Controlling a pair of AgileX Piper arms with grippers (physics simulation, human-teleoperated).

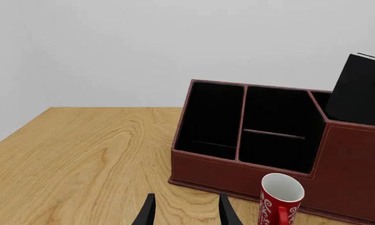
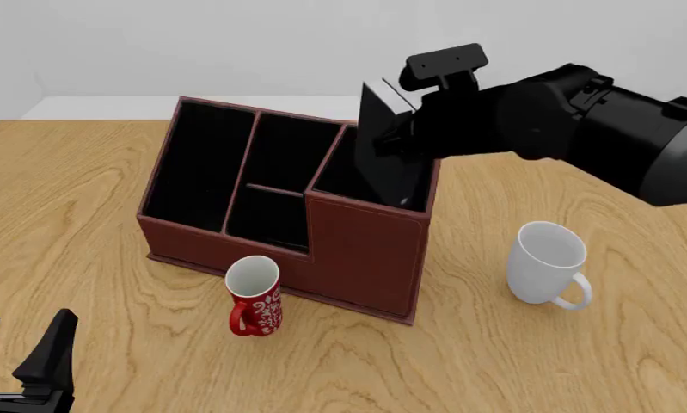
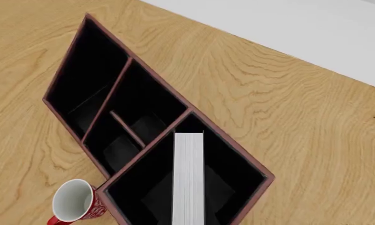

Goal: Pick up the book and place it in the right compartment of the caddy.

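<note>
The black book point(image 2: 389, 176) stands tilted with its lower end inside the right compartment point(image 2: 339, 179) of the reddish-brown caddy point(image 2: 360, 254), and its top sticks out above the walls. My right gripper point(image 2: 403, 129) is shut on the book's upper part. In the right wrist view the book's white page edges point(image 3: 188, 178) run down into the right compartment point(image 3: 234, 176); the fingers themselves do not show there. My left gripper point(image 2: 22, 357) is open and holds nothing, low near the table's front left, well short of the caddy point(image 1: 269, 159). The book point(image 1: 361, 91) also shows in the left wrist view.
A red patterned mug point(image 2: 254, 297) stands just in front of the caddy's front wall, a short way ahead of my left gripper point(image 1: 186, 213). A white mug point(image 2: 546, 262) stands on the table to the caddy's right. The caddy's other slots hold nothing.
</note>
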